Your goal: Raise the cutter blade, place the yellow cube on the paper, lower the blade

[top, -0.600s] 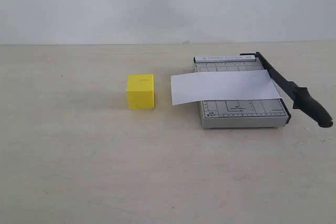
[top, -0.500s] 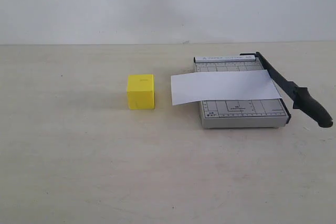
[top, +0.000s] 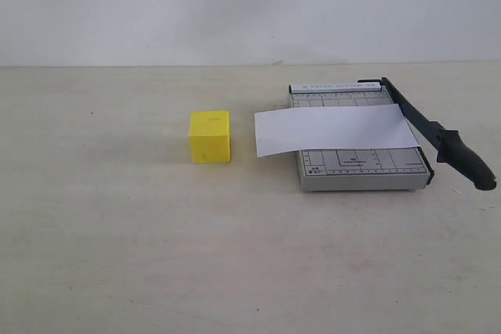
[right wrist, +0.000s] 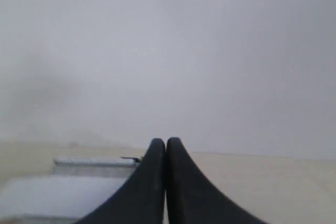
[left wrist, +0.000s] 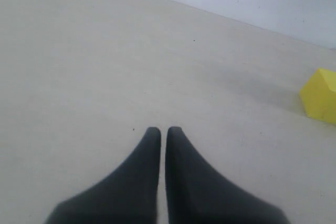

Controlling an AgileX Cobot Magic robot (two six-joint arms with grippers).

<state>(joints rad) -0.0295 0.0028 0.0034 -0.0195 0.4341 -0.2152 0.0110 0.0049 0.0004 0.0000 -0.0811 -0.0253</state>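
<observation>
The yellow cube (top: 210,137) rests on the table left of the grey gridded trimmer (top: 360,170). A white paper (top: 334,130) lies across the trimmer base, its left end overhanging toward the cube. The black cutter blade (top: 427,127) lies down along the trimmer's right edge, its thick handle (top: 468,163) sticking out past the front corner. Neither arm shows in the exterior view. In the left wrist view my left gripper (left wrist: 163,129) is shut and empty above bare table, with the cube (left wrist: 320,96) far off to one side. My right gripper (right wrist: 166,141) is shut and empty, the paper (right wrist: 50,195) blurred beyond it.
The table (top: 117,240) is a pale wood-look surface. A plain white wall (top: 235,5) runs along its far edge.
</observation>
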